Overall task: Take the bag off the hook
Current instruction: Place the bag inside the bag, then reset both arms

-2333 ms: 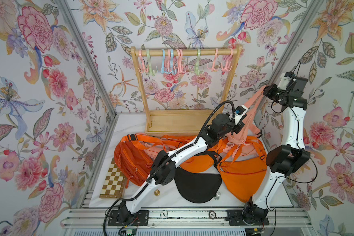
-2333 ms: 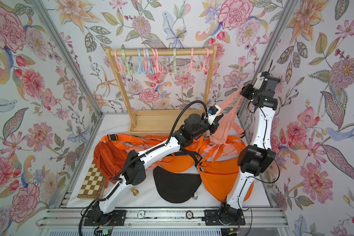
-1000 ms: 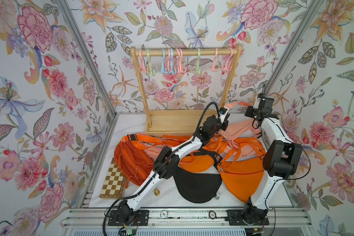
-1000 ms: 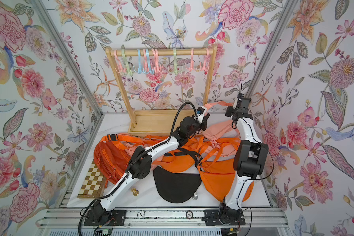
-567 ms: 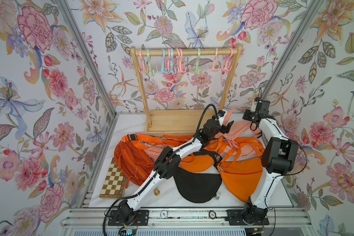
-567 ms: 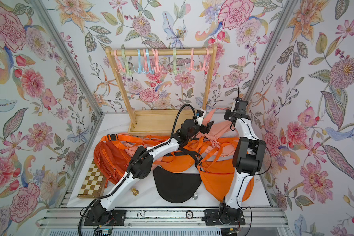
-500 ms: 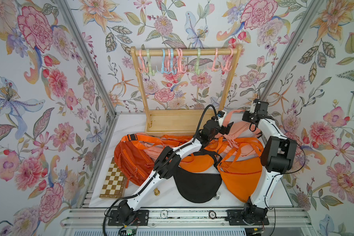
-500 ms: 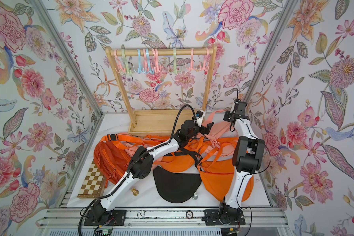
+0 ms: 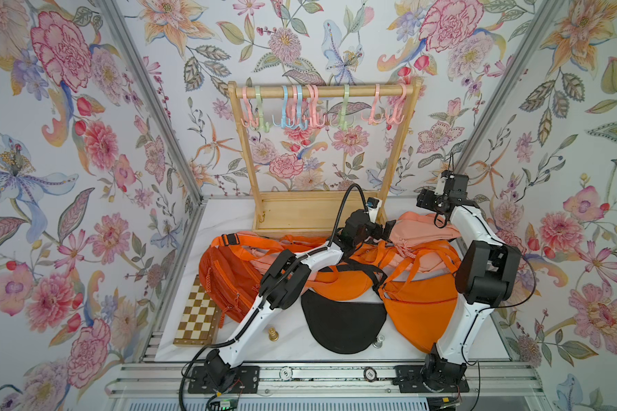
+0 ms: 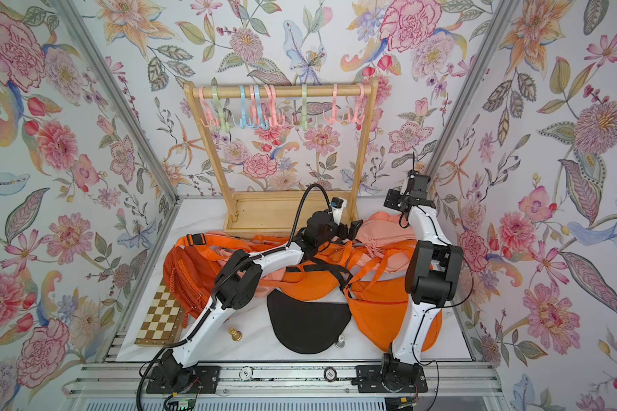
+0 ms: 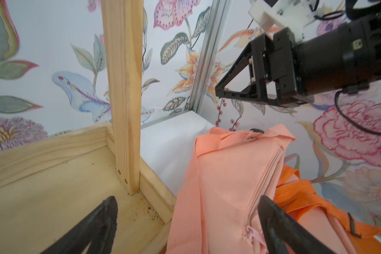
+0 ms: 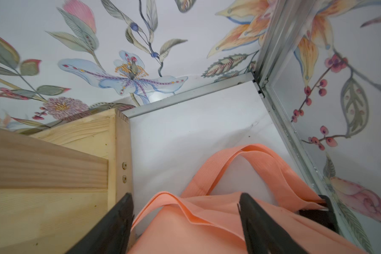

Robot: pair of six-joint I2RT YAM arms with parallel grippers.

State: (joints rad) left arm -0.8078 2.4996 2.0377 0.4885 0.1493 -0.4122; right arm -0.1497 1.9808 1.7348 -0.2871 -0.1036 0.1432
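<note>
A peach bag lies on the pile of orange bags at the table's back right, beside the rack's right post. It hangs on none of the pastel hooks, which are all bare. My left gripper stands open just over the bag's zip side, its fingers apart on either side of the cloth. My right gripper is open above the bag's strap and holds nothing.
The wooden rack with its tray base stands at the back. Orange bags and a black pouch cover the middle. A chessboard and two chess pieces lie near the front.
Both grippers have opened and let go of the peach bag. The right arm came down from high by the wall, and the bag now rests on the pile.
</note>
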